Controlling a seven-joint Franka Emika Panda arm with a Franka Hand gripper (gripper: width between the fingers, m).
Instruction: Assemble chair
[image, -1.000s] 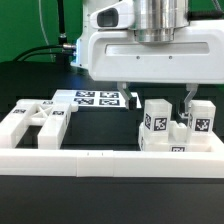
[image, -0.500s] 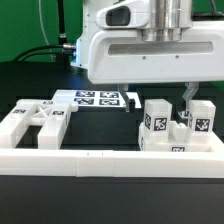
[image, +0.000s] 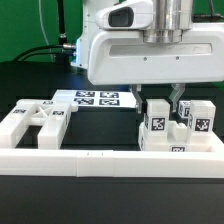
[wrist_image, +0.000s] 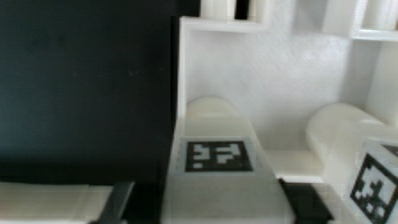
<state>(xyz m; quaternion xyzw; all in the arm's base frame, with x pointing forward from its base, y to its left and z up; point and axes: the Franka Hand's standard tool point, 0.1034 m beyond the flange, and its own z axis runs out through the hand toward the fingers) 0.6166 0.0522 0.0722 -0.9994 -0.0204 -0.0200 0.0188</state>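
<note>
End effector (image: 160, 100) low over the parts group, toward the exterior view's right. Its two fingers stand either side of an upright tagged chair piece (image: 155, 122). Wrist view shows that piece (wrist_image: 217, 130) filling the gap between them, tag facing the camera. Fingers close to its flanks, but cannot tell whether they already press on it or just bracket it.

Chair not yet built. Parts lie loose in two groups behind the long white rail (image: 100, 160), which runs along the tabletop (image: 110, 205) near its front edge. The upright piece and a second tagged block (image: 200, 120) stand just beside each other on the exterior view's right. Flat chair pieces (image: 35, 118) lie toward the exterior view's left. Marker board (image: 100, 98) lies flat behind, between the two groups.

Step in hand, as I judge it: turning the upright piece to screw it in. Next move calls for a firm, square grip and a turn in place, with no lift.

Containers: none in view. The rail only fences the parts and holds nothing.
</note>
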